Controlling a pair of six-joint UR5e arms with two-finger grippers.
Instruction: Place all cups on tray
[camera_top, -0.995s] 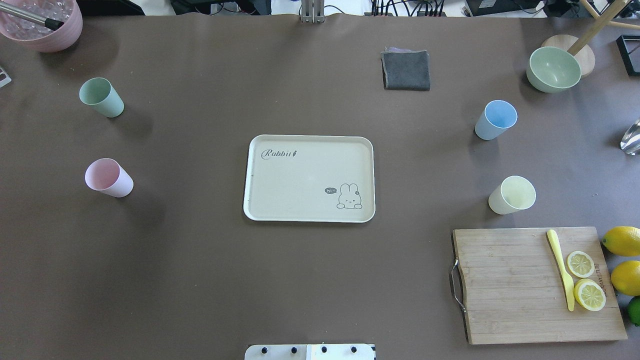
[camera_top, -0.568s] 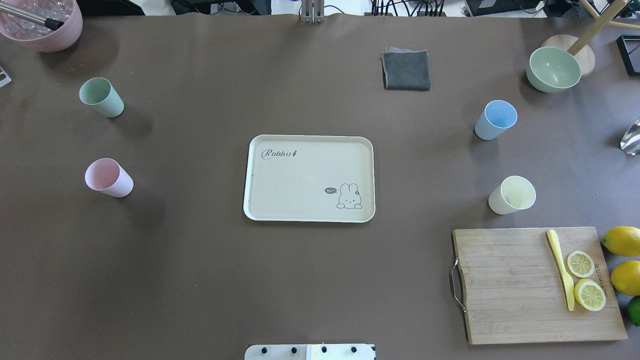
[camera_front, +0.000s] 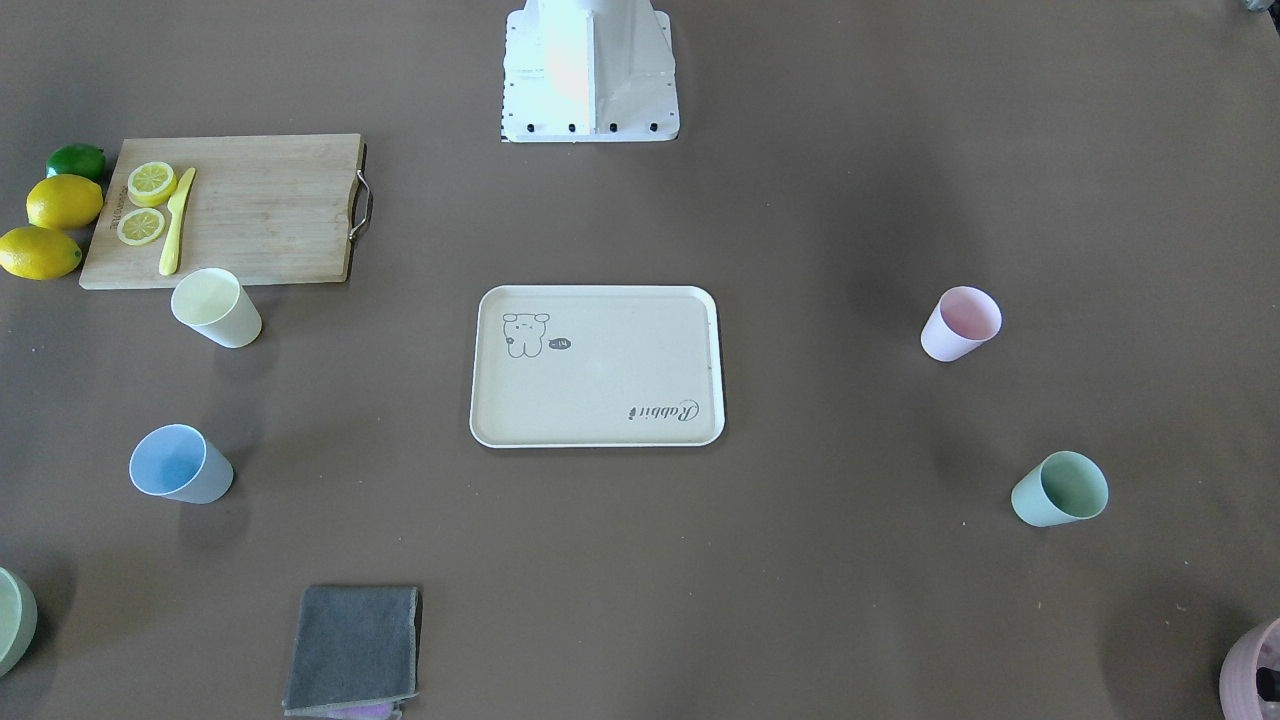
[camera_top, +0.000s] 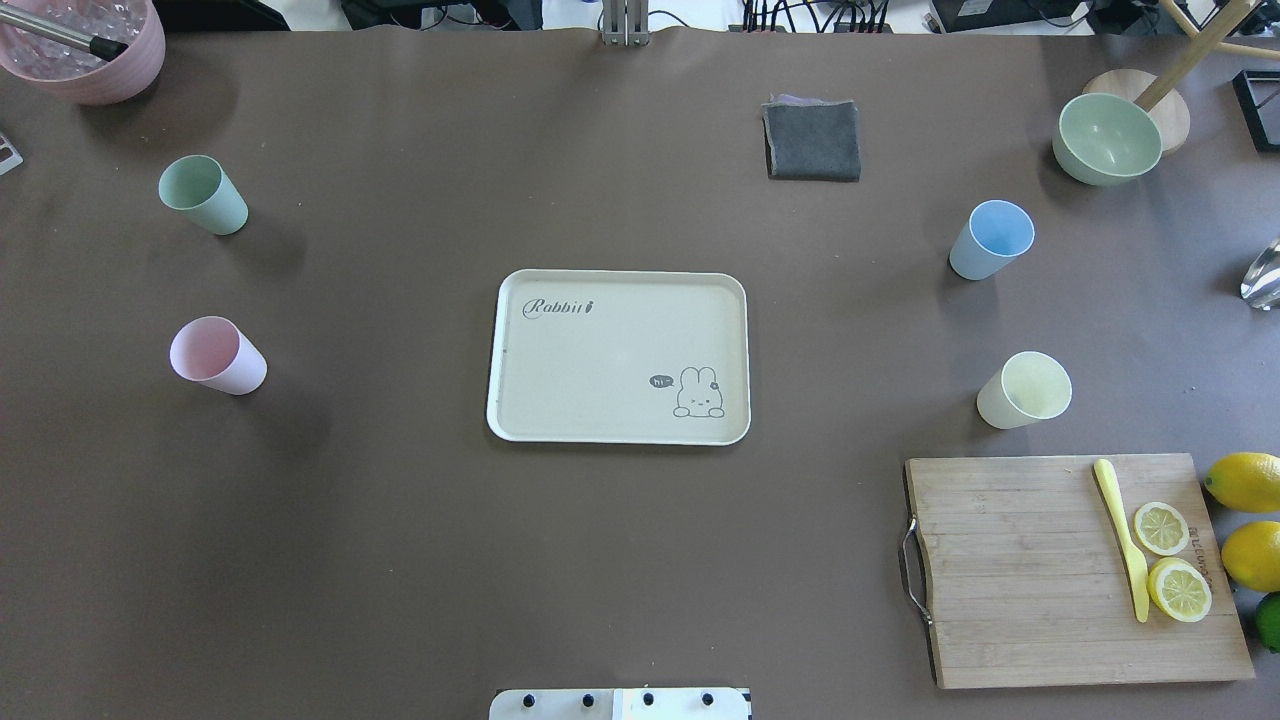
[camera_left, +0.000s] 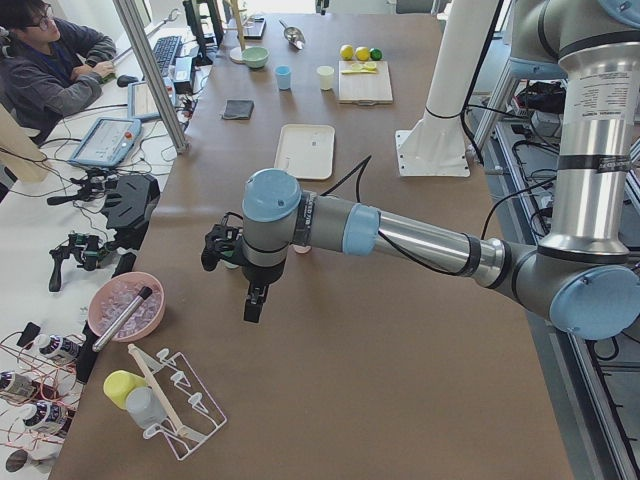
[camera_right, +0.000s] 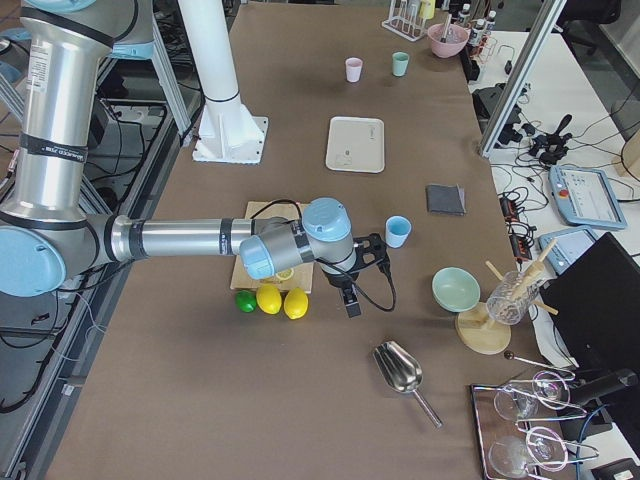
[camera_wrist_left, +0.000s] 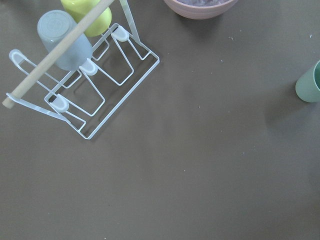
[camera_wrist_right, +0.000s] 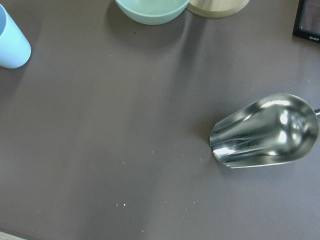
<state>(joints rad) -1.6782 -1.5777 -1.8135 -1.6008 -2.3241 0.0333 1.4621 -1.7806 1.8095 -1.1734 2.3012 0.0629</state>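
Four cups at the desk's two ends, tray in the middle

The cream tray (camera_top: 600, 350) lies flat mid-desk (camera_top: 400, 560), with bare brown surface along all four edges. Well apart from it on the robot's left stand the mint green cup (camera_top: 203, 195) and pink cup (camera_top: 217, 355). On its right stand the light blue cup (camera_top: 990, 240) and the pale yellow cup (camera_top: 1022, 390), which is just beside the cutting board (camera_top: 1020, 570). The left claw (camera_left: 222, 250) appears to hang near the left pair and the right claw (camera_right: 372, 248) near the light blue cup. I cannot tell how far either is open.
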